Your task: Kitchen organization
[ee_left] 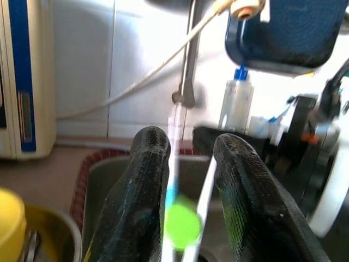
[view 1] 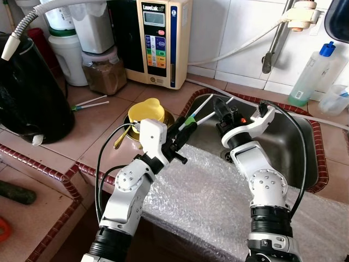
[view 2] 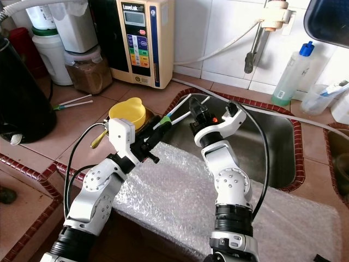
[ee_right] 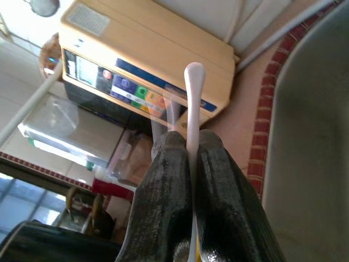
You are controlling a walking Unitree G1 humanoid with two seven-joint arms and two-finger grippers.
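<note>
My left gripper is raised over the near left corner of the steel sink. Its fingers stand open around two thin white toothbrushes with green and blue marks. One brush points up toward the back wall. The other runs across to my right gripper, which is shut on its white handle just above the sink's left side. The two grippers face each other, a short gap apart. A yellow bowl sits in a metal bowl beside my left gripper.
Bubble wrap covers the counter's front edge under both arms. A black kettle, jars and a cream water machine line the back left. Two more sticks lie on the tiles. A faucet and a blue-capped bottle stand behind the sink.
</note>
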